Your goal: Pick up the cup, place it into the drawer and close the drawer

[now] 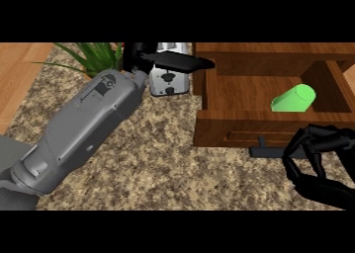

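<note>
A green cup [293, 98] lies on its side inside the open wooden drawer [238, 123], toward its right half. My right hand [320, 163] hovers at the lower right, over the drawer's front panel and beside its dark handle [266, 149]. Its fingers are loosely bent and hold nothing. The cup lies apart from it, further back. My left forearm [85, 128] stretches up the left side of the view. My left hand [165, 62] is at the top, just left of the drawer's left wall, thumb pointing right and fingers pointing up out of view, empty.
The drawer juts out of a wooden cabinet [282, 52] at the upper right. A green plant [92, 57] stands at the upper left behind my left arm. The counter top [165, 163] is speckled brown stone, with a wooden strip [8, 84] at the far left.
</note>
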Controlling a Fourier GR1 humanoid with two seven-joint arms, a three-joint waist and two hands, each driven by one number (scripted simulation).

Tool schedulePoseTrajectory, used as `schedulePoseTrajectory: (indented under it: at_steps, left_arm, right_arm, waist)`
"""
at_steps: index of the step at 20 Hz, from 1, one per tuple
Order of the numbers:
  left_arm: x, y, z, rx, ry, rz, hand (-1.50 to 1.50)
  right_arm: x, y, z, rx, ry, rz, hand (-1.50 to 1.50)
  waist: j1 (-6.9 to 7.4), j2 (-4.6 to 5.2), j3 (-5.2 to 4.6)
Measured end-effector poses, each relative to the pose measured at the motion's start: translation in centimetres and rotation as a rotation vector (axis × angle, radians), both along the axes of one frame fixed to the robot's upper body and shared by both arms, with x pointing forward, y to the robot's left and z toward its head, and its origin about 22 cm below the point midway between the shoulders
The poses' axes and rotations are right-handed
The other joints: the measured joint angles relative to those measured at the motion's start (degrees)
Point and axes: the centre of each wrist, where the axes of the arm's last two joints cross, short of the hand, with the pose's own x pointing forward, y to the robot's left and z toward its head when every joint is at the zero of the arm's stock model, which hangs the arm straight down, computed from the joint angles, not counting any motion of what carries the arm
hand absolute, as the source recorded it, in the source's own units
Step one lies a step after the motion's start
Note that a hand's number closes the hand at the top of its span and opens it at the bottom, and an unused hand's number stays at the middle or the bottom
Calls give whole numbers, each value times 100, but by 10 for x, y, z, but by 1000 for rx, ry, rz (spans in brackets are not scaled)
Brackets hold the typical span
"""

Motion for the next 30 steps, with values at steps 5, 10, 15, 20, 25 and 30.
schedulePoseTrajectory:
  at_steps: [5,10,15,20,25,30]
  left_arm:
    - [-8,41,-5,-27,13,22,-150]
    - [-18,79,-9,-45,24,25,-150]
    - [-35,107,-22,-50,32,35,-150]
    - [-52,138,-34,-62,36,50,-150]
    - [-65,164,-42,-68,37,64,-150]
    - [-77,181,-51,-66,38,61,-150]
  right_arm:
    - [16,19,-15,-99,-15,-24,150]
    - [34,31,-40,-294,-25,-21,150]
    - [58,43,-68,-498,-29,-22,150]
    - [85,56,-100,-624,-46,-23,150]
    - [123,59,-122,-648,-42,-31,150]
    - [158,55,-125,-650,-37,-39,150]
  waist:
    - [13,12,2]
    - [85,20,2]
    - [134,34,3]
    - [112,49,5]
    - [82,62,6]
    - [135,56,-14]
